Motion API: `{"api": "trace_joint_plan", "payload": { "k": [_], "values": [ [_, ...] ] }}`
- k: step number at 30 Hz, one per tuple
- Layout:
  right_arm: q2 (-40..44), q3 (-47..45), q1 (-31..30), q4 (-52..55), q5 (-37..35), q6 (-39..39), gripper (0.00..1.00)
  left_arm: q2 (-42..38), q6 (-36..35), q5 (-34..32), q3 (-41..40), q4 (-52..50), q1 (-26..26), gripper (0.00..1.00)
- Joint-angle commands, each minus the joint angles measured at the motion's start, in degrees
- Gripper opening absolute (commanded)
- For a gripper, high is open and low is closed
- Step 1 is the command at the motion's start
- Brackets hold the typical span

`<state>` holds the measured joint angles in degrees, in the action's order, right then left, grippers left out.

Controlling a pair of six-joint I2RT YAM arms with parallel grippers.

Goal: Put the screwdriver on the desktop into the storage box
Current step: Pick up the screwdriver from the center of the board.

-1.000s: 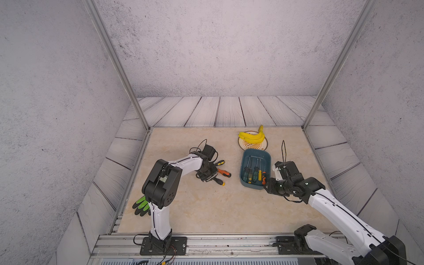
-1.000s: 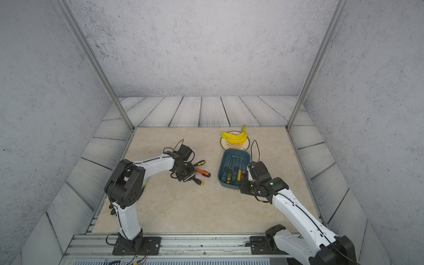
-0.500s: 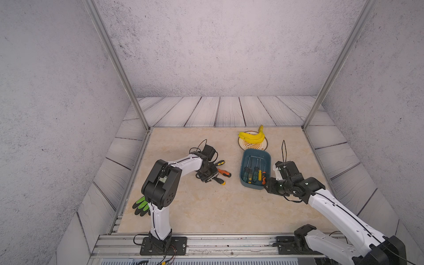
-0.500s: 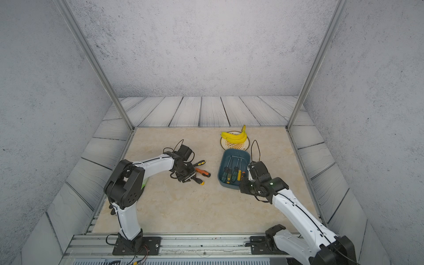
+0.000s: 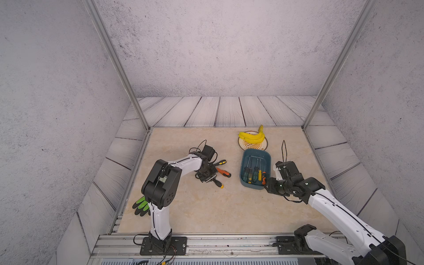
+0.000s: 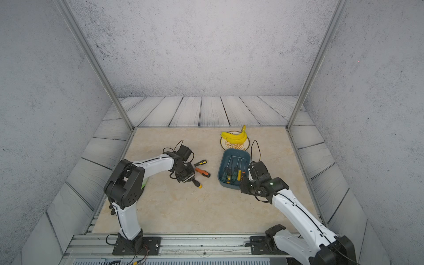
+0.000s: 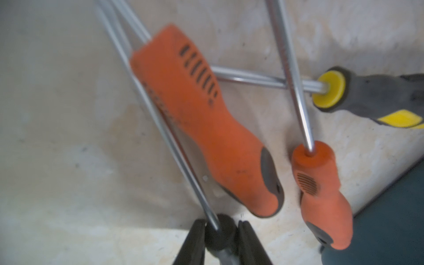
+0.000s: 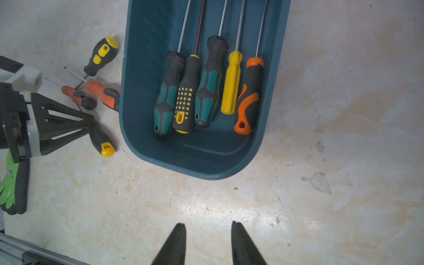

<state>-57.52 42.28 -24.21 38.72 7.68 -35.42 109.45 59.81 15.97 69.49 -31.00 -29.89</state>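
Four screwdrivers are out on the desktop (image 5: 195, 211), and the five boxed screwdrivers (image 8: 207, 87) are already in the storage box (image 5: 254, 151).

**Change over the last second:** in the top views the left arm has barely shifted and sits at the same spot over the loose pile. The difference is at the tips. The left gripper (image 7: 221, 226) is now pinched in on the black handle of the yellow-capped screwdriver (image 8: 102, 141).

**What it means:** my read is the grasp is just made and the lift has not started. The tool's yellow end looks still down on the desktop. Lift and carry come next.

**Left gripper:**
- The fingers (image 7: 195, 243) press both sides of the handle where the shaft enters, with a narrow gap and nothing else held.
- The large orange screwdriver (image 7: 206, 119) is just ahead of the tips, alongside the gripped shaft and seemingly touching it.
- The small orange screwdriver (image 7: 321, 190) and the stubby black-yellow screwdriver (image 7: 376, 96) lie further ahead with shafts crossed. They could get dragged on the lift.
- The storage box is near this gripper, on its side toward the right arm, not touching it.

**Right gripper** (image 8: 208, 226): unchanged, jaws apart and empty, hovering over bare desktop just short of the box's near end wall.
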Motion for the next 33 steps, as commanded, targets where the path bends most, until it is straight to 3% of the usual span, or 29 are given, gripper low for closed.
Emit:
{"api": "trace_joint_plan", "payload": {
  "k": [1,9,22,33],
  "values": [
    [0.9,-0.8,-0.3,-0.7,-1.1,-0.4,0.37,1.1,-0.2,0.8,-4.1,-4.1,-0.3,0.15],
    [0.6,-0.9,-0.3,-1.2,-0.4,-0.7,0.37,-4.6,0.5,1.3,-7.8,-3.6,-0.3,0.00],
    [-0.3,1.1,-1.5,-3.4,4.6,2.1,0.38,-16.1,-0.5,-2.3,-8.8,-5.9,-0.3,0.00],
    [-6.0,7.8,-10.2,-9.4,13.2,5.7,0.47,-25.1,-3.8,-4.8,-7.4,-7.4,-1.3,0.00]
  ]
}}
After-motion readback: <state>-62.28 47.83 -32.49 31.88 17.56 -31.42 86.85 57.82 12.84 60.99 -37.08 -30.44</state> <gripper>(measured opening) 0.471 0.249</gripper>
